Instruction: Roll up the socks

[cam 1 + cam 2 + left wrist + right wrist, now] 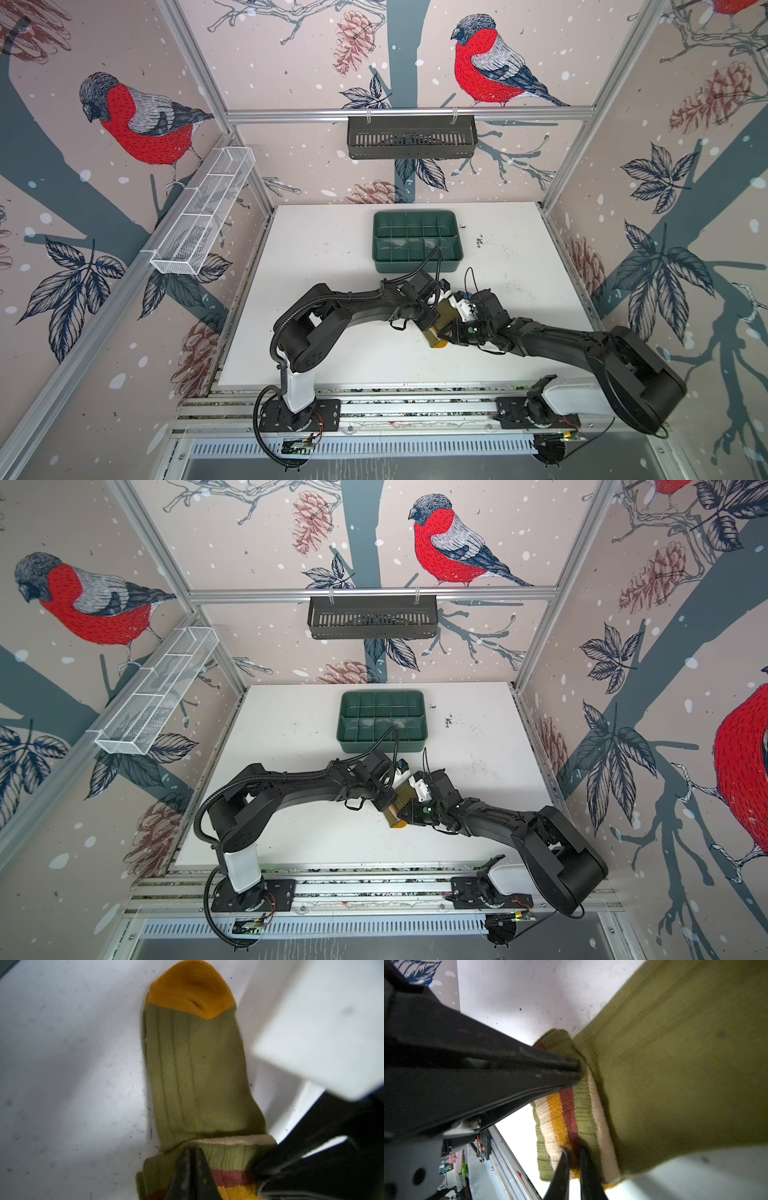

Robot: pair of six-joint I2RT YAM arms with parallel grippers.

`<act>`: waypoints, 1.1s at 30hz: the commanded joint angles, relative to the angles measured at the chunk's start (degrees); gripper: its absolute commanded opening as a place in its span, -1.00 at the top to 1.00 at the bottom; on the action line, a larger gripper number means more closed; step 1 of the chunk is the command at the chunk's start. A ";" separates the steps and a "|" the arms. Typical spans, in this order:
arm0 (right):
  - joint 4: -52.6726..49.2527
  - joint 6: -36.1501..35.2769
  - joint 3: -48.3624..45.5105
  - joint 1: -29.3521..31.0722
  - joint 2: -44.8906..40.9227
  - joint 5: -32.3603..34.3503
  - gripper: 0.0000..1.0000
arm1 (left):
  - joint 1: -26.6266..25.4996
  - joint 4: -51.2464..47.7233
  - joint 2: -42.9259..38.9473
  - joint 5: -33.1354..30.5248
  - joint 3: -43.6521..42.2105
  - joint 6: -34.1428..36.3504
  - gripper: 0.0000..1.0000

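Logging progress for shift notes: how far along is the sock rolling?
Done: the striped cuff looks folded over. In hand: left gripper and right gripper both pinch that cuff. Left: the socks lie unrolled on the table from there to the orange toe.

Robot lab cell: aluminium frame (pixel 291 114), bird-print wall panels (pixel 137 120).

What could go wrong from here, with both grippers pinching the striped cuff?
Left gripper and right gripper are shut on the same cuff fold of the socks, tips close together; they may collide while turning it.
Each grip seems to catch only the fold's edge, so fabric may slip out and the fold open.
The orange toe lies free on the table; it may drag and roll skewed.
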 commanded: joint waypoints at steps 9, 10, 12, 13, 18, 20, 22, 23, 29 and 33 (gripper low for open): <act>-11.21 -0.80 5.62 -2.17 -8.38 3.78 0.60 | 0.25 0.24 0.18 0.37 -0.22 0.82 0.80; -11.96 -1.56 6.11 -2.49 -7.99 3.89 0.62 | 0.24 0.44 0.18 0.52 -0.30 0.69 0.80; -12.64 -2.47 6.58 -2.80 -6.94 4.09 0.66 | 0.16 0.68 0.26 0.64 -0.30 0.64 0.80; -12.66 -2.82 6.67 -2.90 -6.13 3.91 0.67 | 0.16 0.69 0.27 0.65 -0.23 0.64 0.80; -12.16 -4.09 6.60 -2.86 -2.60 3.00 0.70 | 0.16 0.47 0.18 0.56 0.07 0.64 0.80; -11.66 -4.42 6.41 -2.77 -1.59 2.60 0.71 | 0.16 0.49 -0.01 0.65 0.06 0.60 0.80; -11.63 -4.94 6.33 -2.64 -0.47 2.45 0.71 | 0.16 0.55 -0.08 0.71 0.04 0.46 0.80; -11.46 -5.13 6.19 -2.64 0.05 2.46 0.72 | 0.16 0.68 -0.08 0.91 -0.05 0.30 0.80; -9.80 -5.52 5.23 -2.73 2.89 2.62 0.74 | 0.16 2.02 -2.12 2.47 -0.63 -1.69 0.66; -9.07 -5.43 4.83 -2.73 3.12 2.32 0.74 | 0.33 2.19 -7.81 2.19 -1.64 -4.38 0.52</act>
